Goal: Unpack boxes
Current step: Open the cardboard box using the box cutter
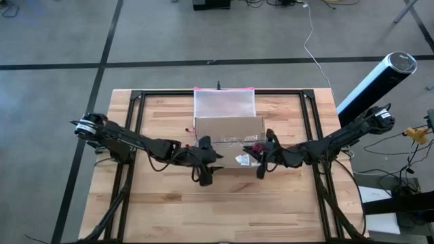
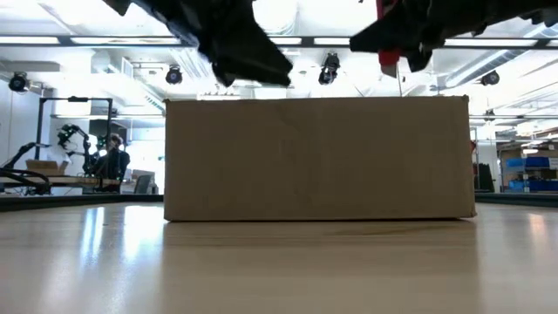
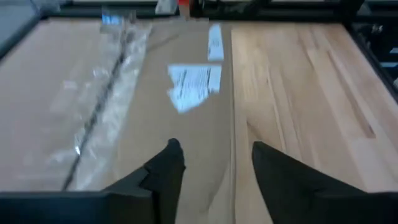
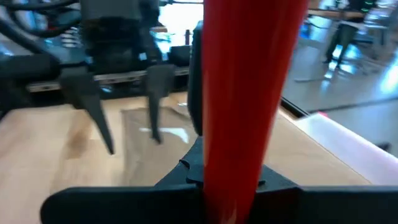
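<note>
**Two tools meet over a taped box**

Two dark arms reach in from opposite sides of the wooden counter [image 1: 169, 210], meeting above a brown cardboard box [image 1: 229, 142] that sits near the counter's middle. The box is closed, with clear tape [image 3: 99, 106] along its top seam and a white label [image 3: 194, 84] beside it. Just behind the box lies a translucent pouch [image 1: 224, 103] with a pink edge.

The left tool [image 1: 207, 169] hovers at the box's left front corner, fingers [image 3: 165, 171] apart, one over the cardboard and the other over bare wood. The right tool [image 1: 260, 161] sits at the box's right front corner, clamped on a red implement [image 4: 249, 93] that stands up between its fingers. From counter height, both tools hang just above the box's top edge. A person [image 2: 112, 161] sits at a desk far back in the room.
</note>
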Controlling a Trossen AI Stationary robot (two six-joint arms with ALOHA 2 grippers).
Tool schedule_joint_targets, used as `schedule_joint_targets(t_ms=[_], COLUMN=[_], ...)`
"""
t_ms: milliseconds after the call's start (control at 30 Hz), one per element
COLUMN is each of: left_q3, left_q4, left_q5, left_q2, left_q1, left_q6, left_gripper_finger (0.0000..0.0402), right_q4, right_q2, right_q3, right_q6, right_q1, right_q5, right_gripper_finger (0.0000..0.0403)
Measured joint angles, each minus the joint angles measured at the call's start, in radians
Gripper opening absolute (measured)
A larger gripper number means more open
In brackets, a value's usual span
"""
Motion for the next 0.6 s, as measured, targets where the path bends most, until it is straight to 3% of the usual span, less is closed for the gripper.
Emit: schedule_joint_targets(t_ms=[300,600], left_q3=[0.053,0.056], left_q4=[0.059,0.213], left_q5=[-0.023,0.08], left_q2=[-0.007,-0.008], left_q1=[0.031,0.076], left_q6=[0.128,0.215], left_gripper_finger=[0.0226,0.0221], right_q4=[0.037,0.067], right_q2=[0.001,0.018], right_q3=[0.0,0.0], right_q6=[-0.056,-0.064], right_q1=[-0.01,-0.035], right_q5=[-0.089,-0.167], right_gripper_finger=[0.0005,0.0005])
